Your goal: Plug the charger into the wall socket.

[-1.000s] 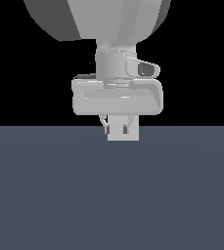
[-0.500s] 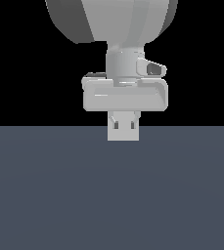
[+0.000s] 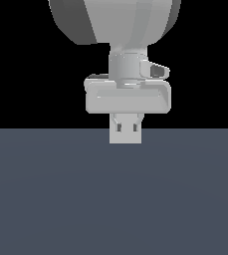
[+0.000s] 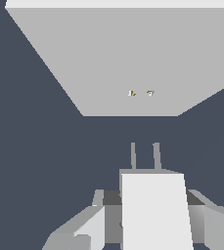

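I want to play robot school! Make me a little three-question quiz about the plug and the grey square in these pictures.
1. True or false: the charger is already plugged into the wall socket.
2. Which way do the charger's prongs point? A) towards the socket's holes B) away from them C) sideways
3. Fill in: the gripper is shut on the ______.

Key
1. False. In the wrist view a strip of dark floor shows between the prong tips and the plate.
2. A.
3. Charger. A finger sits at each side of the block.
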